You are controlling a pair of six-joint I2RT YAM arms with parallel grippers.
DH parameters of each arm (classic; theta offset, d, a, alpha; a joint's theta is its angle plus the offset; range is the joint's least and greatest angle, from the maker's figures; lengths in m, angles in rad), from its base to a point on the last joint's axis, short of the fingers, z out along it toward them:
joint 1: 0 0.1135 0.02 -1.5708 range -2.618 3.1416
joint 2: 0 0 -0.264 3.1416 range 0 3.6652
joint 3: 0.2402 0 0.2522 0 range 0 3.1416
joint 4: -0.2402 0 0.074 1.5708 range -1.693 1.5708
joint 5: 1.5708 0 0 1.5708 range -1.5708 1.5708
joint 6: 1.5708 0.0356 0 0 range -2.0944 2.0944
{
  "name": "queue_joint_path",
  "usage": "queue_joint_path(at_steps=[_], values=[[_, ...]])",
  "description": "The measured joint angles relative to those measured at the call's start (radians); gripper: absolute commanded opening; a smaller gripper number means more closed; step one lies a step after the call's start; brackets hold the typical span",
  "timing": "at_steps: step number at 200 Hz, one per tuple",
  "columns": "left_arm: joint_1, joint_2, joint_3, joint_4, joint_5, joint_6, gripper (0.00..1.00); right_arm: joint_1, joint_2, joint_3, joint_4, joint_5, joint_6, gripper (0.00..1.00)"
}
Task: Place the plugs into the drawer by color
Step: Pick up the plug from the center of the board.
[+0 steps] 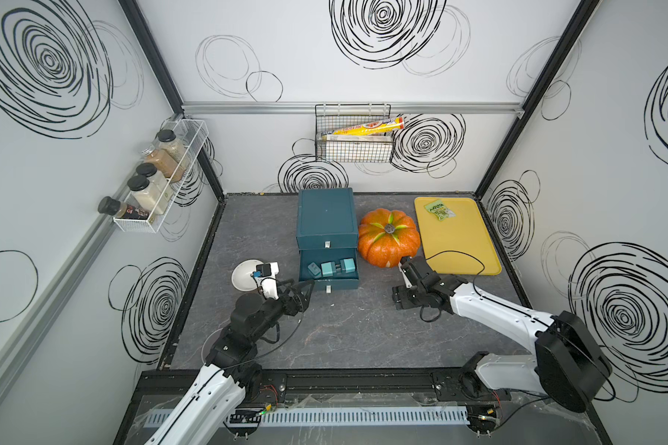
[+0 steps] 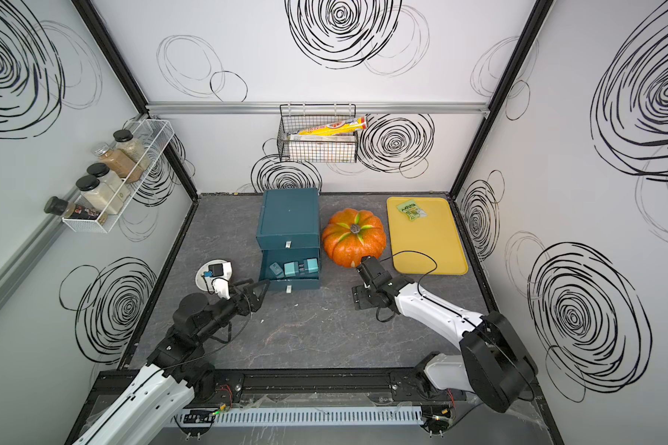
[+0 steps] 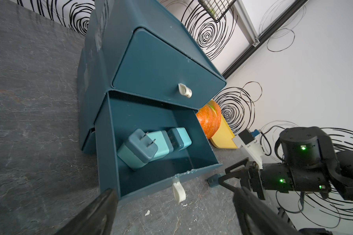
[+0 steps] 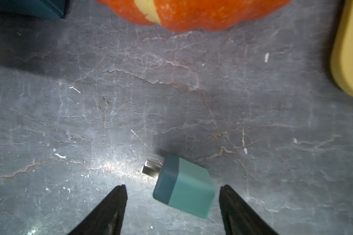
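The dark teal chest [image 1: 326, 215] stands mid-table with its middle drawer [image 1: 329, 284] pulled out. Three teal plugs [image 1: 328, 268] lie inside it, also seen in the left wrist view as plugs [image 3: 143, 148] in the drawer [image 3: 151, 183]. My left gripper [image 1: 308, 293] is open just in front of the drawer's left corner, and the white pull tab [image 3: 178, 192] lies ahead between its fingers. My right gripper [image 4: 172, 188] is open and hangs low over a teal plug [image 4: 183, 187] lying on its side on the table. Its fingertips flank that plug without touching it.
An orange pumpkin [image 1: 388, 237] sits right of the chest, close behind the right gripper. A yellow tray [image 1: 467, 246] with a snack packet [image 1: 439, 210] lies at the back right. A white bowl [image 1: 243, 277] rests left of the left gripper.
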Motion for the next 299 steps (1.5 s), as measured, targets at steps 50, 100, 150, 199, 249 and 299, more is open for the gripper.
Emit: queue_joint_path(at_steps=[50,100,150,199,249,299], values=[[0.0,0.0,0.0,0.0,0.001,0.0,0.96,0.0,0.042,-0.031,0.004,0.008,0.0,0.61],[0.0,0.0,0.0,0.0,0.003,0.0,0.96,0.0,0.042,-0.034,0.025,0.008,0.003,0.58],[0.0,0.025,0.0,0.0,0.009,0.0,0.96,0.0,0.064,-0.033,0.044,0.015,0.004,0.62],[0.0,0.029,0.0,0.0,0.012,0.0,0.96,-0.001,0.034,-0.035,0.068,0.032,0.016,0.61],[0.0,0.033,0.0,0.001,0.02,0.0,0.96,-0.002,0.038,-0.034,0.083,0.044,0.018,0.53],[0.0,0.042,0.0,0.002,0.027,0.0,0.96,-0.002,0.04,-0.034,0.088,0.047,0.019,0.6]])
